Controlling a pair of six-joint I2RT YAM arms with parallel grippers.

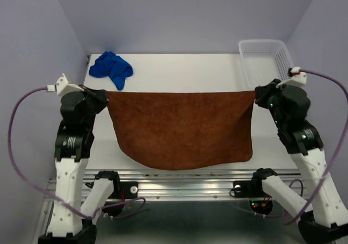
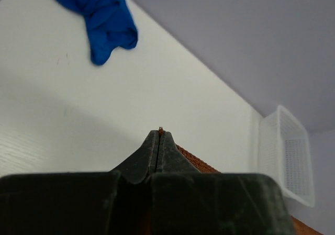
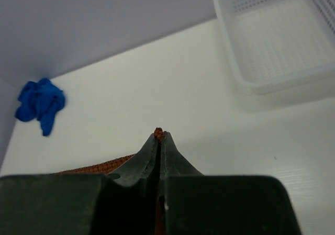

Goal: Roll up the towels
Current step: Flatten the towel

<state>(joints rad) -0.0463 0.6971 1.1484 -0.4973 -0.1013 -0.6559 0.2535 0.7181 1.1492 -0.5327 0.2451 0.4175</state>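
1. From above: my left gripper [image 1: 103, 96] and right gripper [image 1: 256, 96] each pinch a top corner of the rust-brown towel [image 1: 182, 130], which hangs spread between them. The blue towel [image 1: 111, 69] lies crumpled far left.
2. Left wrist: jaws clamped on brown cloth.
3. Right wrist: likewise clamped. I judge I should lower both corners evenly so the towel lands flat.

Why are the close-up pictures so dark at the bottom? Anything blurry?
Left wrist view: the left hand fills the bottom, dark and soft-edged, while the blue towel is sharper. Right wrist view: same for the right hand; the basket casts a faint shadow. Top view: even light, the brown towel crisp.
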